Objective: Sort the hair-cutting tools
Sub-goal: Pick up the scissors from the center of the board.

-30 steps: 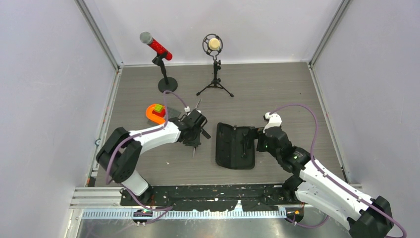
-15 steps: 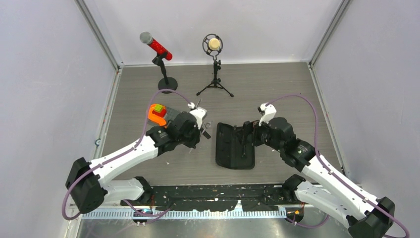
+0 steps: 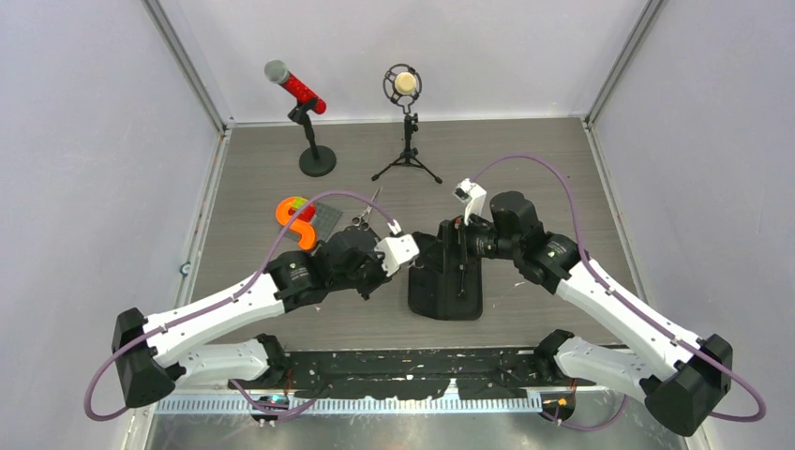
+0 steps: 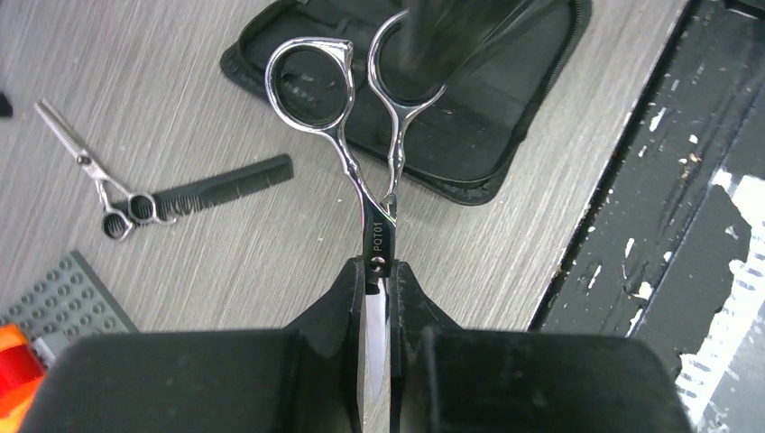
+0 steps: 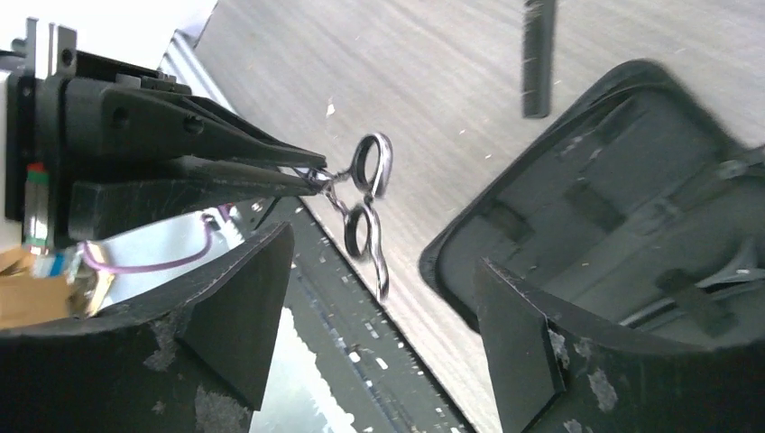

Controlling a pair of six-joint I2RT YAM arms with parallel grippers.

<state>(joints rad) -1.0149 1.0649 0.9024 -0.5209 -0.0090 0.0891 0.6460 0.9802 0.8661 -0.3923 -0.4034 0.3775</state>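
My left gripper (image 4: 379, 266) is shut on the blade of a pair of silver scissors (image 4: 361, 162). Their ring handles point at the open black zip case (image 4: 469, 135). From above, the left gripper (image 3: 398, 251) hangs at the case's (image 3: 448, 281) left edge. My right gripper (image 3: 452, 242) hovers open over the case, facing the held scissors (image 5: 365, 212), whose rings lie ahead of its spread fingers (image 5: 244, 298). A slim silver tool (image 5: 713, 275) sits under a strap in the case (image 5: 631, 207). A second pair of scissors (image 4: 99, 171) and a black comb (image 4: 225, 185) lie on the table.
A red microphone (image 3: 295, 89) on a round base and a cream microphone (image 3: 405, 84) on a tripod stand at the back. An orange piece with a green block (image 3: 295, 214) and a grey studded plate (image 4: 63, 302) lie left. The black front rail (image 4: 649, 225) borders the table.
My left arm has lifted the scissors at the case's left edge. The right gripper has moved left over the case and its fingers have narrowed a little.
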